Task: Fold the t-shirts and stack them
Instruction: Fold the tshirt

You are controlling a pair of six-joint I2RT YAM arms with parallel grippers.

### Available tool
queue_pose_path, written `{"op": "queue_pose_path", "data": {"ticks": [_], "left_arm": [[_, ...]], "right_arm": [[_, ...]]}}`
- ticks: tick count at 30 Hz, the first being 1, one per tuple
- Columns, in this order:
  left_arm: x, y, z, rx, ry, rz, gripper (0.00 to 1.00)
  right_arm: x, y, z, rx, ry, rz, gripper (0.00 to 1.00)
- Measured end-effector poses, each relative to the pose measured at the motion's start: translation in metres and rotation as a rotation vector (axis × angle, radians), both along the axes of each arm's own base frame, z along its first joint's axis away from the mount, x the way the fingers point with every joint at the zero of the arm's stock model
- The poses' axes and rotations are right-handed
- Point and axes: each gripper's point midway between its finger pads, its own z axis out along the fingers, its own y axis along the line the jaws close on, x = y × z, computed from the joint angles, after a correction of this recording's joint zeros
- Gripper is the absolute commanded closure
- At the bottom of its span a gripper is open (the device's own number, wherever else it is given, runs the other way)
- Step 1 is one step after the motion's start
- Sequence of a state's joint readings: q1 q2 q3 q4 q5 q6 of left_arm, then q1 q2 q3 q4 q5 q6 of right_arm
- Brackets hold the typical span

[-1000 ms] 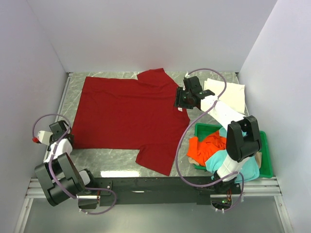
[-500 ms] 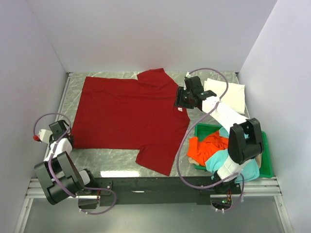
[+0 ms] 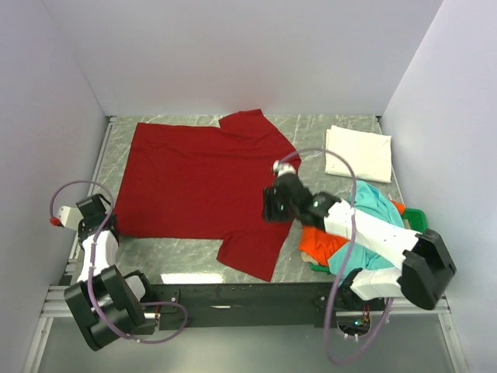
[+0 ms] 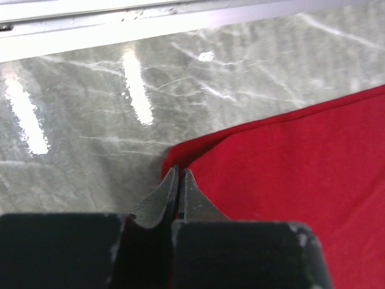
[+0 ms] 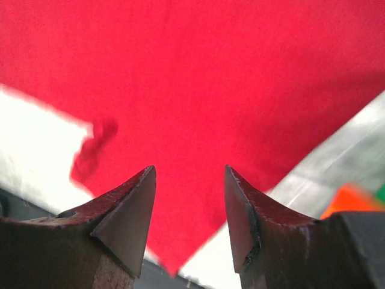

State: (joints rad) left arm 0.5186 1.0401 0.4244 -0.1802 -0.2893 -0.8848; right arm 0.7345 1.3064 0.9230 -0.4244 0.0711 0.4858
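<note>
Pinching shut with left gripper [image 4: 178, 171], seemingly on the near-left corner of the dark red t-shirt [image 3: 202, 179] spread flat on the table [image 3: 178, 256]. Hovering over its near sleeve with right gripper [image 5: 189, 171], jaws apart and empty.

No writing, label, brand or number can be read anywhere. The dark red t-shirt [image 3: 202, 179] shows plain cloth, and the white t-shirt [image 3: 359, 153] likewise.

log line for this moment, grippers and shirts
left gripper: shut on dark red t-shirt near-left corner | right gripper: open above the same shirt | white t-shirt: folded, far right
</note>
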Motion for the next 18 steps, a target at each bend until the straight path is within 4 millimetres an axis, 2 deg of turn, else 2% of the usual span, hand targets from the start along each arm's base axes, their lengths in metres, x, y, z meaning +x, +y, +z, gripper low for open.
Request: {"op": "queue_pose_path", "data": {"ticks": [2,4,10,13,18], "left_arm": [[0.001,0.0,0.006,0.011,-0.025,-0.003,0.99],[0.001,-0.001,0.009,0.019,-0.045,-0.005,0.99],[0.003,-0.004,0.013,0.02,-0.073,-0.019,0.99],[0.004,-0.005,0.013,0.016,-0.077,-0.024,0.99],[0.005,-0.006,0.013,0.01,-0.079,-0.031,0.99]], "right_arm": [[-0.033,0.004,-0.016,-0.02,0.032,0.027,0.44],[-0.062,-0.003,-0.035,-0.05,0.076,0.024,0.45],[-0.132,-0.017,-0.07,-0.096,0.177,0.045,0.46],[-0.158,-0.008,-0.071,-0.077,0.208,0.072,0.47],[-0.18,0.007,-0.073,-0.041,0.244,0.081,0.47]]}}
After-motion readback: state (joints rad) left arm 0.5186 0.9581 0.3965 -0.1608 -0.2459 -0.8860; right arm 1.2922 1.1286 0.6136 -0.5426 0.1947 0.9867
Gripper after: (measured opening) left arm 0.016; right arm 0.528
